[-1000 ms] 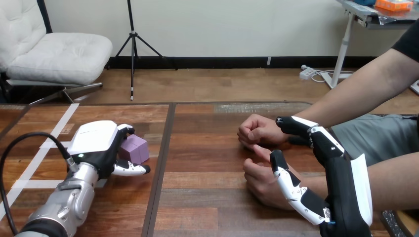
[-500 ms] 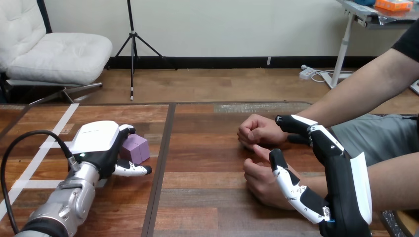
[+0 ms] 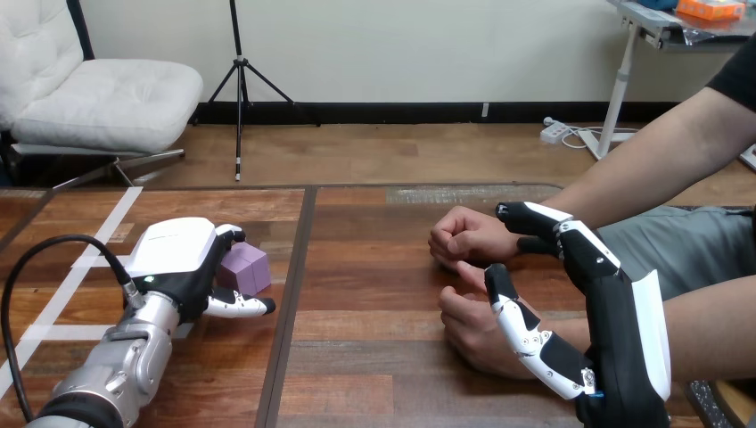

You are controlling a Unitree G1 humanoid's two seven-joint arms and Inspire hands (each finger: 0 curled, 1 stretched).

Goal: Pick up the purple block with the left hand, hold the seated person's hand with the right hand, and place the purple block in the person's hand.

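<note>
Left hand down on table at left, fingers curled over far side of purple block, thumb along near side: open round it. Block sits on table. Right hand at right, fingers fairly straight and spread. Its thumb lies across person's nearer hand; its fingers reach just beside person's farther fist. No curl round either.

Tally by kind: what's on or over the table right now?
robot hands: 2, left hand and right hand
person's hands: 2, far hand and near hand
purple block: 1
total: 5
</note>
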